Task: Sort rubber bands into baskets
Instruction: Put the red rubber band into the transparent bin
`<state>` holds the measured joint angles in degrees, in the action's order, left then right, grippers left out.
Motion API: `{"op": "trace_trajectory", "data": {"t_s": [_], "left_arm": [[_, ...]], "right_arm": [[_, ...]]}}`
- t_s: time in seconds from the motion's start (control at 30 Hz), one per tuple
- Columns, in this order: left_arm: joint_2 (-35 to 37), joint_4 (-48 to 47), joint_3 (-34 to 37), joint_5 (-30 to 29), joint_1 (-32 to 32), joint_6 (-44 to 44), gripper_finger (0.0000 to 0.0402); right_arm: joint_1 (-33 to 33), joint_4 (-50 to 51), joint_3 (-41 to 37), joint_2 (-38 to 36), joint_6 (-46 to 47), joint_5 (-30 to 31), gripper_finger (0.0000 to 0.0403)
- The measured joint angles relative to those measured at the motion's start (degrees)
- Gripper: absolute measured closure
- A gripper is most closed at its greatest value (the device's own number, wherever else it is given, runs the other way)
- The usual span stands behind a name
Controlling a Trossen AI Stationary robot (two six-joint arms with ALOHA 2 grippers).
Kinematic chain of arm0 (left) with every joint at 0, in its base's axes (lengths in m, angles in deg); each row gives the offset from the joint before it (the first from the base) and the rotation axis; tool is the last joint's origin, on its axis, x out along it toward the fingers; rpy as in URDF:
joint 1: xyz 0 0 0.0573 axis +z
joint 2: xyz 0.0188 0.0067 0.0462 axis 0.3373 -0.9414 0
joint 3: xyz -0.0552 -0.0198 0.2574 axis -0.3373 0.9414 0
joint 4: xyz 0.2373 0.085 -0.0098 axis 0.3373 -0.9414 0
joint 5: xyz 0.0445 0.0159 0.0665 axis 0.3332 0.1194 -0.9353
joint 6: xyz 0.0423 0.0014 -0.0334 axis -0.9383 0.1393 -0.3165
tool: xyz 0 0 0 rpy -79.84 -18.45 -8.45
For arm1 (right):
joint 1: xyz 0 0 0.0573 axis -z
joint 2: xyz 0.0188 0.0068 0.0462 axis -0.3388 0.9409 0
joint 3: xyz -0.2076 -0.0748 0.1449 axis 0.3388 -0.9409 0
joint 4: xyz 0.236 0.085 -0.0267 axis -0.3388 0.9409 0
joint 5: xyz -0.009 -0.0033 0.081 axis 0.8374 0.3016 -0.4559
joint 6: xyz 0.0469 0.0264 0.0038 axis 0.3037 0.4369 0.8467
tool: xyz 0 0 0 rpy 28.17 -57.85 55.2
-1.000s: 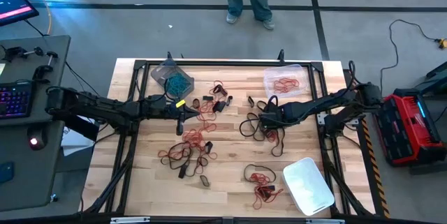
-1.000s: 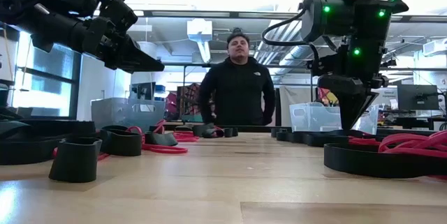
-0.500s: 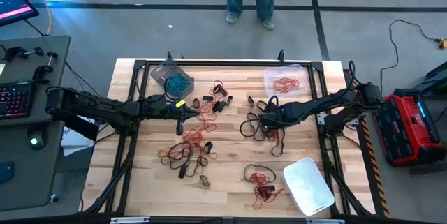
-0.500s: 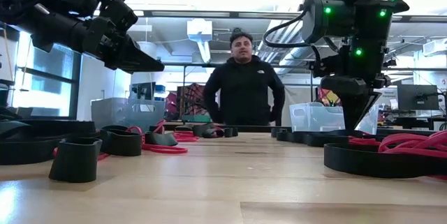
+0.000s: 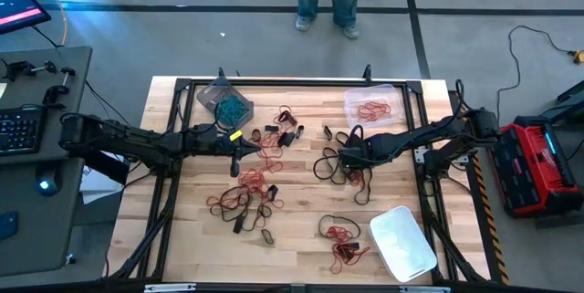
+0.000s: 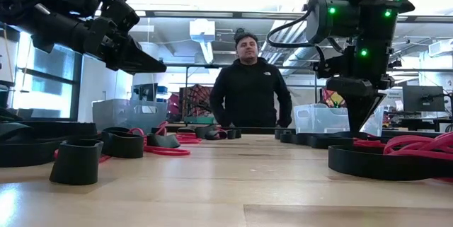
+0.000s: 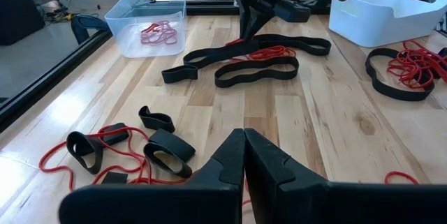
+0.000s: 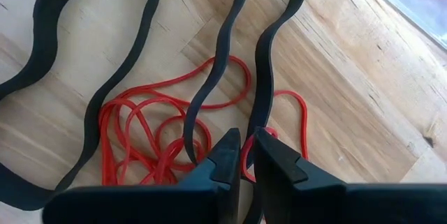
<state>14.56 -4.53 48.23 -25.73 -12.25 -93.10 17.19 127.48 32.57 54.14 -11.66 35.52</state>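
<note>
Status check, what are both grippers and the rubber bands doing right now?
Left gripper shut, empty, above table. Right gripper pinching red rubber band in tangle with black bands. Clear basket holds red bands. Nothing blocking.

Light wooden table: three baskets at 11, 1 and 5 o'clock; red and black rubber bands scattered across centre.

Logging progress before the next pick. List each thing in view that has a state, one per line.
Left gripper: shut, empty, raised over the table's left-centre.
Right gripper: down at the centre pile, nearly shut on a red band.
Grey-tinted basket: holds teal bands.
Clear basket: holds red bands.
Whitish basket: looks empty.
Black bands: loose on the wood, unsorted.
</note>
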Motion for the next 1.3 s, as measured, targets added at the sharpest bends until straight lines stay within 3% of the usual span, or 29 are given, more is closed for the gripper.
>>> {"op": "trace_trajectory", "data": {"t_s": [0.5,0.8,0.93,1.1,1.3], "left_arm": [[0.0,0.0,0.0,0.0,0.0,0.0,0.0401],[0.0,0.0,0.0,0.0,0.0,0.0,0.0401],[0.0,0.0,0.0,0.0,0.0,0.2,0.0401],[0.0,0.0,0.0,0.0,0.0,0.2,0.0401],[0.0,0.0,0.0,0.0,0.0,0.2,0.0401]], "right_arm": [[-2.4,-0.1,0.0,0.0,0.0,0.0,0.0371],[-2.0,0.3,0.0,0.0,0.0,0.6,0.0276],[-1.0,1.9,0.0,0.0,0.1,-0.7,0.0257],[-0.2,1.7,0.0,0.0,0.4,-2.8,0.027],[0.0,1.5,0.0,0.0,0.0,-3.0,0.0322]]}}
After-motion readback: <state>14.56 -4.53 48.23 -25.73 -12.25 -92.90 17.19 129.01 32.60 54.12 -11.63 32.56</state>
